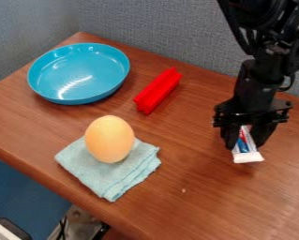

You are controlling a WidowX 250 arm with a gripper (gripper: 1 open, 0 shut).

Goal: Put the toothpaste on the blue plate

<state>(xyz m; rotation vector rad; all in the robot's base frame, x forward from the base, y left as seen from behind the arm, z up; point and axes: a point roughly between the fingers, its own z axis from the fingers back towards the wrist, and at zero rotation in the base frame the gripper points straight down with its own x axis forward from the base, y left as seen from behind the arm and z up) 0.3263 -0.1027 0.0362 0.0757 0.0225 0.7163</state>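
Observation:
The toothpaste, a small white tube with red and blue print, is held just above the wooden table at the right. My black gripper points straight down over it, its fingers shut on the tube's upper part. The lower end of the tube with its white cap sticks out below the fingers and hangs just above the table. The blue plate sits far off at the back left with nothing in it.
A red rectangular block lies between the plate and my gripper. An orange egg-shaped object rests on a light teal folded cloth near the front edge. The table's front edge runs diagonally below the cloth.

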